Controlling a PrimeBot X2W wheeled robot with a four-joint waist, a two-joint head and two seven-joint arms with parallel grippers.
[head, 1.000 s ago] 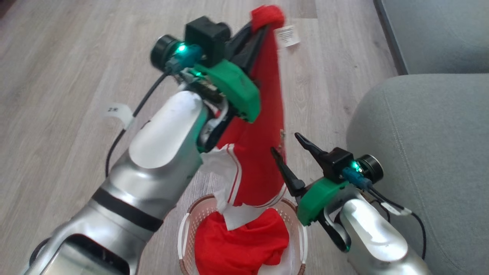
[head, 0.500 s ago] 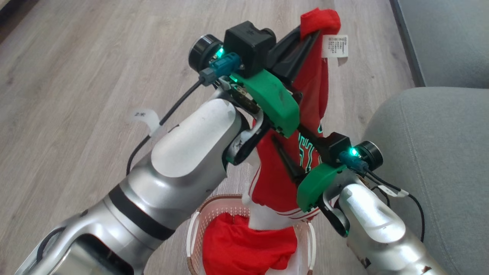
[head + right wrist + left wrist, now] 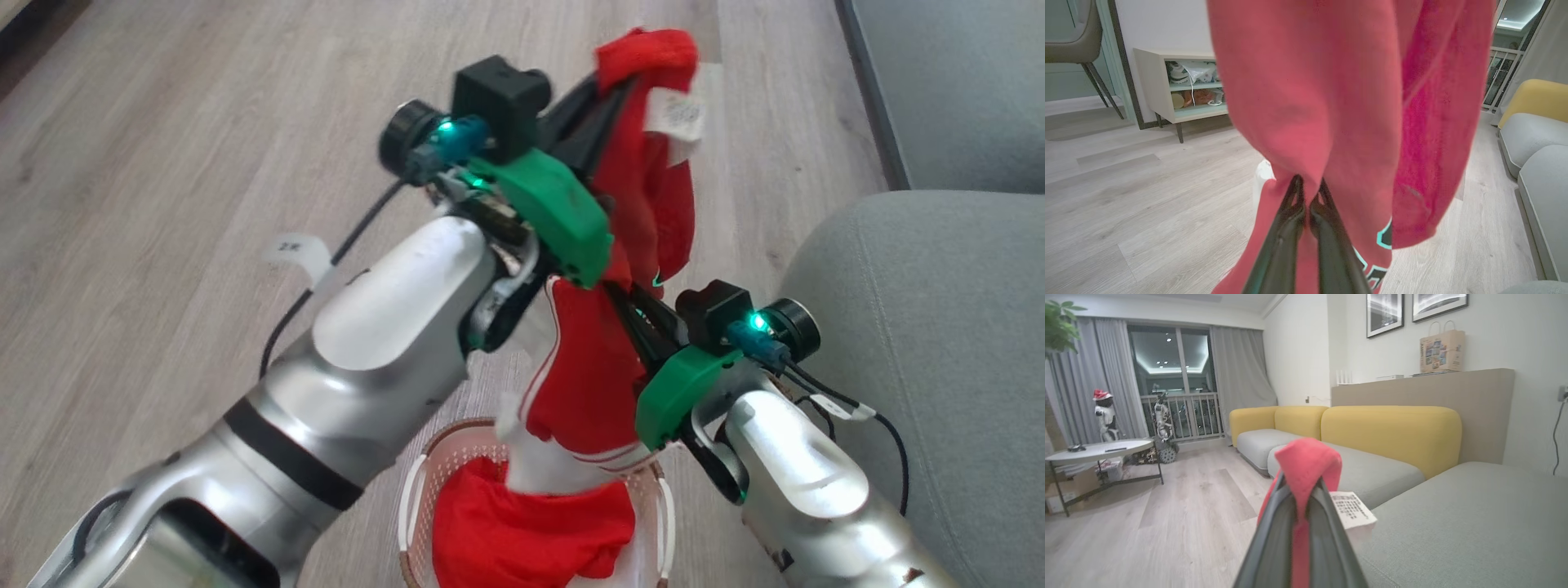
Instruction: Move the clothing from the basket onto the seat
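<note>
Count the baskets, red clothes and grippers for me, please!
Basket: 1
Clothes: 2, the lifted garment and the heap in the basket
Grippers: 2, the left gripper and the right gripper
Total: 5

Pale wood floor (image 3: 163,122), basket (image 3: 433,445) standing on it, grey seat (image 3: 939,343) beside

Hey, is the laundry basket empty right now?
No, a bunched red garment lies inside the basket, covering most of its bottom.
</note>
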